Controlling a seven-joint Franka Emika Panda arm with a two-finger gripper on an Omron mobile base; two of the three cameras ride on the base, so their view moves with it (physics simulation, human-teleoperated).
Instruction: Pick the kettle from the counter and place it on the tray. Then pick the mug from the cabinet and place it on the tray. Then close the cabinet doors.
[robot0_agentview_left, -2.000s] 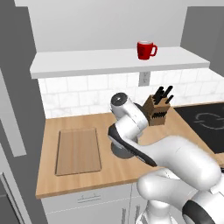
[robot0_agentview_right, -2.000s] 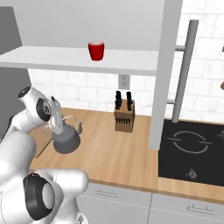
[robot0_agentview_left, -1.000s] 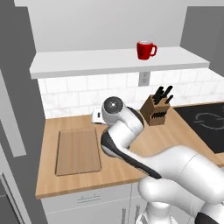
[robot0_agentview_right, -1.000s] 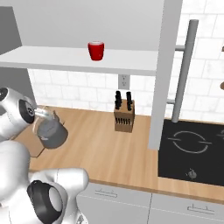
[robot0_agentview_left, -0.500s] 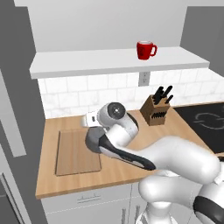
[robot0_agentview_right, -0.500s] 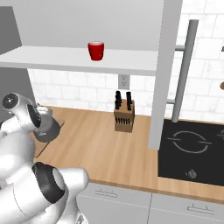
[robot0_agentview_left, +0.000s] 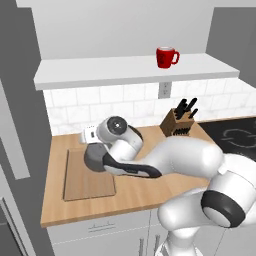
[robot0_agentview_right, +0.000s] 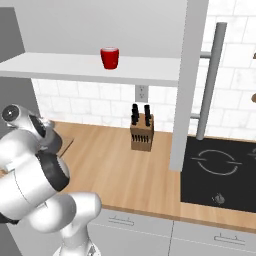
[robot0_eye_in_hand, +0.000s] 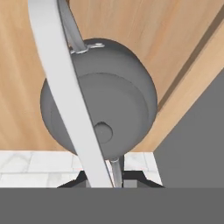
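Kettle carried over to the tray

Two seconds ago the kettle (robot0_agentview_left: 95, 156) hung mid-worktop (robot0_agentview_left: 150, 187); now it is at the tray's (robot0_agentview_left: 85, 187) back edge, so setting down seems next. The arm bends low to its left, claw (robot0_eye_in_hand: 111, 175) clamped on the wire handle (robot0_eye_in_hand: 65, 87). The mug (robot0_agentview_left: 166, 56) waits on the cabinet shelf (robot0_agentview_left: 100, 72).

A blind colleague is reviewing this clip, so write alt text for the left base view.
A white robot arm holds a dark grey kettle over the right part of a wooden tray on the counter. A red mug stands on the open cabinet shelf above.
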